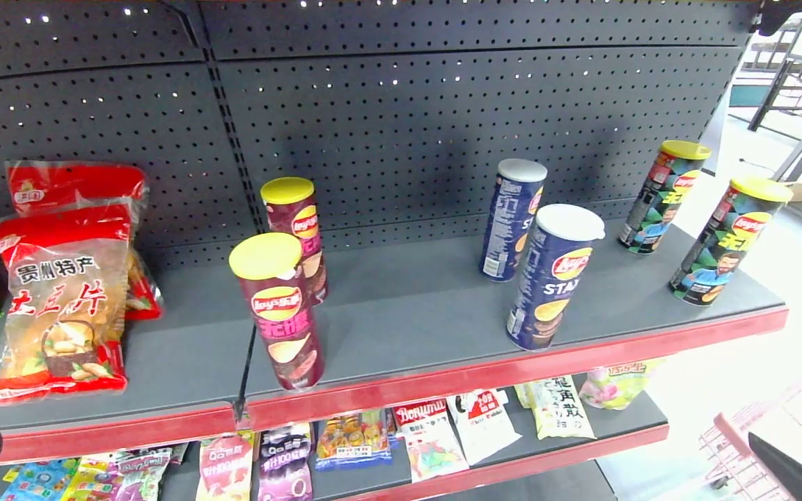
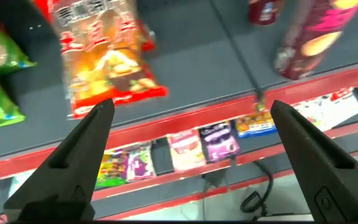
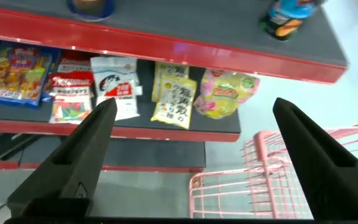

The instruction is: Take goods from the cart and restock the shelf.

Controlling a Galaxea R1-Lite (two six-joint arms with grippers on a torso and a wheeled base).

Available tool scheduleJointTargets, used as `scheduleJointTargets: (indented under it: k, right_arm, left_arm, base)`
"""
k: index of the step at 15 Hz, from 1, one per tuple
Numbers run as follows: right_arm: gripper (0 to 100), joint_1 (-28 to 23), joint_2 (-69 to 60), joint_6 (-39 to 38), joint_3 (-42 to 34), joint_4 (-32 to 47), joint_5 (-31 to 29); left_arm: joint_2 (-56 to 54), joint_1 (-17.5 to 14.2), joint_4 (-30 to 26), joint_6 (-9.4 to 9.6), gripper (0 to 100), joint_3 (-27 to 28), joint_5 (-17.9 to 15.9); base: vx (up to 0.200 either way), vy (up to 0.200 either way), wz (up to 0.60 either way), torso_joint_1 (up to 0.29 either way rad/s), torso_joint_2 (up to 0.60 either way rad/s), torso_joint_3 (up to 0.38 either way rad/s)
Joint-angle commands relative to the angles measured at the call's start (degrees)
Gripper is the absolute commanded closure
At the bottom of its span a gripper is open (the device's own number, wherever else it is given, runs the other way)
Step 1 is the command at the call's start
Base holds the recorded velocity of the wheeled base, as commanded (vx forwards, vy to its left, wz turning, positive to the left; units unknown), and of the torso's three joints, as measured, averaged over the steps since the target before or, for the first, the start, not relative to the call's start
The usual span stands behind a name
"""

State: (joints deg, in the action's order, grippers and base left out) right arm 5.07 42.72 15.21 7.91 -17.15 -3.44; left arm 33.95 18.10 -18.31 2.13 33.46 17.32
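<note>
**Head view.** The upper shelf (image 1: 408,306) stands part-stocked. Two red bags (image 1: 60,306) sit at its left end. Two maroon cans (image 1: 277,309) stand near the middle, one at the front edge and one behind it. Two blue cans (image 1: 554,275) are to their right, and two dark cans (image 1: 728,240) with yellow lids are at the right end. All the cans are upright, with bare board between the groups. The pink wire cart (image 1: 742,452) sits on the floor below and beyond the shelf's right end; its load cannot be made out.

**Left wrist view.** The left tool (image 2: 191,106) hangs before the shelf's red front edge near the left end, jaws spread wide with nothing between them.

**Right wrist view.** The right tool (image 3: 194,102), equally wide and empty, hangs low off the right end. The cart is beneath it, and snack packets (image 3: 176,99) lie on the lower shelf (image 3: 142,132) beyond.

With both tools empty, the step in hand appears to be the fetch from the cart. The next move likely calls for the right arm to drop into the cart and close on one item. It would then carry the item up to a bare patch without toppling the cans at the front edge.
</note>
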Motion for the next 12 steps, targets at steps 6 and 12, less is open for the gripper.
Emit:
scheduleJointTargets:
  k: [6, 12]
  right_arm:
    - [0, 0.03, -2.64, 0.08, -0.97, 0.01, -0.08]
    - [0, 0.03, -3.69, 0.08, -1.76, 0.01, -0.08]
  left_arm:
    - [-0.64, 0.00, 0.03, -0.02, 0, 0.02, 0.61]
    - [-0.73, 0.00, 0.12, -0.02, 0, 0.02, 0.69]
  base:
    - [0.000, -0.200, 0.00, 0.002, 0.00, 0.002]
    - [0.000, -0.200, 0.00, 0.003, 0.00, 0.003]
